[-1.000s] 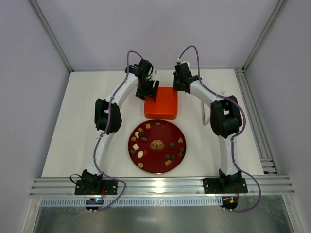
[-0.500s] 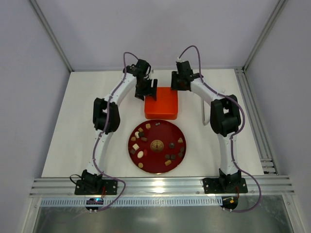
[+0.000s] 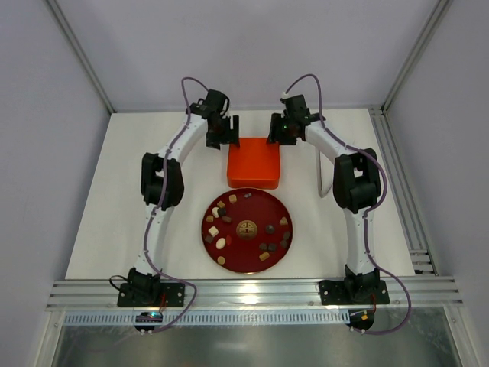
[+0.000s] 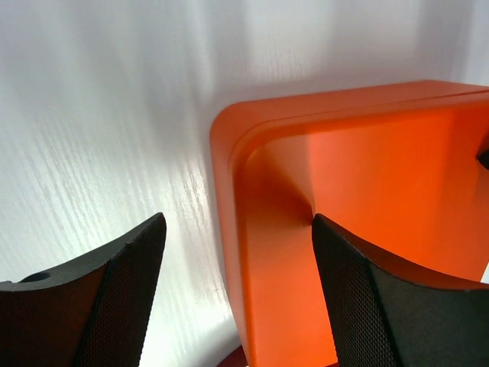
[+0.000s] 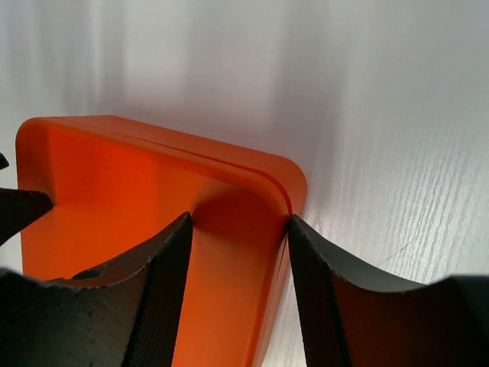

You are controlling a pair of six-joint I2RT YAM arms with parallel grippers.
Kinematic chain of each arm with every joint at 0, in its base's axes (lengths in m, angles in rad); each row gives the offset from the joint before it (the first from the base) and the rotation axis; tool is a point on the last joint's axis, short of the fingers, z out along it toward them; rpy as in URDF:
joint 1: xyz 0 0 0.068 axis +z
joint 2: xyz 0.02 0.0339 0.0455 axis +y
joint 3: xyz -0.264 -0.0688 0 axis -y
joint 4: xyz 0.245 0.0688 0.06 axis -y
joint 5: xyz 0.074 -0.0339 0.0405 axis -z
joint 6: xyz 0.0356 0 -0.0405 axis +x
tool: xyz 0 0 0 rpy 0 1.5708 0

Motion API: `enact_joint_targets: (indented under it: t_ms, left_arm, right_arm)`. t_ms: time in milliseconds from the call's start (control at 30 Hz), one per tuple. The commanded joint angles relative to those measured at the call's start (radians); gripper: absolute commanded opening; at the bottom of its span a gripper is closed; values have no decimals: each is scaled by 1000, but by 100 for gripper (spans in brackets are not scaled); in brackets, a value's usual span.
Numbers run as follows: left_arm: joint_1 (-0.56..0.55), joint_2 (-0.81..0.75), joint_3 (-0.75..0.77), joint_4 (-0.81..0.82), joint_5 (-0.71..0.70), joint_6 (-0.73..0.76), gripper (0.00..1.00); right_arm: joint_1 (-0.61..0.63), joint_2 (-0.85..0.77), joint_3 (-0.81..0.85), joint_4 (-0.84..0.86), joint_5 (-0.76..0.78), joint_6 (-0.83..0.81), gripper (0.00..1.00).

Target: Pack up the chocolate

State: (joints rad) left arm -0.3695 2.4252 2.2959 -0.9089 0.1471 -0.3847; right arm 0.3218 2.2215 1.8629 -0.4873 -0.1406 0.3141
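Note:
Several small chocolates (image 3: 221, 242), dark brown, tan and cream, lie scattered on a dark red plate (image 3: 248, 208) in the top view. Behind the plate sits an orange square box (image 3: 254, 164). My left gripper (image 3: 221, 138) is open at the box's far left corner. In the left wrist view the gripper (image 4: 238, 298) straddles that corner of the box (image 4: 382, 153). My right gripper (image 3: 276, 131) is at the far right corner. In the right wrist view it (image 5: 238, 298) is open, its fingers either side of the corner of the box (image 5: 114, 183). Neither gripper holds chocolate.
The plate has a gold round emblem (image 3: 246, 228) at its middle. White walls close in the table at the back and sides. A metal rail (image 3: 252, 294) runs along the near edge by the arm bases.
My left gripper has moved back and left, from over the box's far left part to its far left corner. My right gripper has stayed nearly in place. The box and plate have not moved.

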Motion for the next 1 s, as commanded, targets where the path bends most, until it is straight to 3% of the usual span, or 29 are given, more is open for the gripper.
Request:
enact_joint_targets:
  t_ms: [0,133,267,700,967]
  left_arm:
    - [6,-71,3,64,2,-13,76]
    - [7,-6,82,-1,-14,-11,74]
    - [6,8,68,2,-32,-6,74]
    - [7,51,86,-35,-69,-2,73]
    - [7,46,94,-53,-83,10,72]
  right_arm:
    - [-4,20,1,-119,10,-17,54]
    - [-7,-12,10,-112,35,-9,54]
    - [-9,-51,4,-106,62,2,49]
    - [0,-151,-30,-112,187,-27,47]
    - [17,-99,41,-140,237,-47,45]
